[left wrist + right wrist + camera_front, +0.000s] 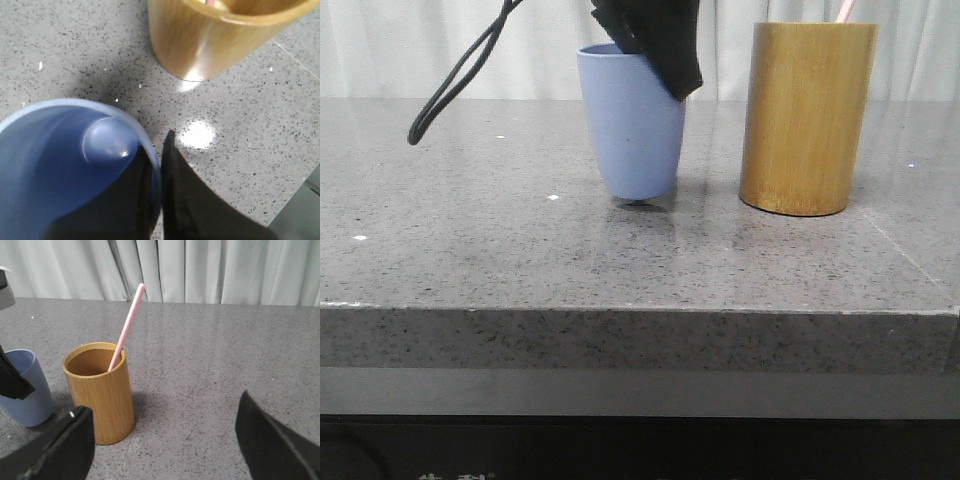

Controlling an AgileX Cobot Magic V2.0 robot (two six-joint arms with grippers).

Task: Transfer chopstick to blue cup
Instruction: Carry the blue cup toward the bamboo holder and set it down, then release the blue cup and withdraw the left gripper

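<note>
- We are pinching the rim of the blue cup (638, 125) with our left claw (159, 165), one finger inside, one outside.
- The chopstick (127, 326) is leaning in the bamboo holder (805, 118) just beside it on the bench (520, 250).
- Our right claw (165, 440) is hanging released, grasping nothing.

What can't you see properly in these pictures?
- Chopstick: its lower end is hidden inside the bamboo holder in the right wrist view.
- Left tool: it straddles the blue cup rim in the left wrist view, its upper part cut off by the front view's top edge.
- Right tool: fingertips blurred, the rest of the fingers cut off by the bottom edge.
</note>
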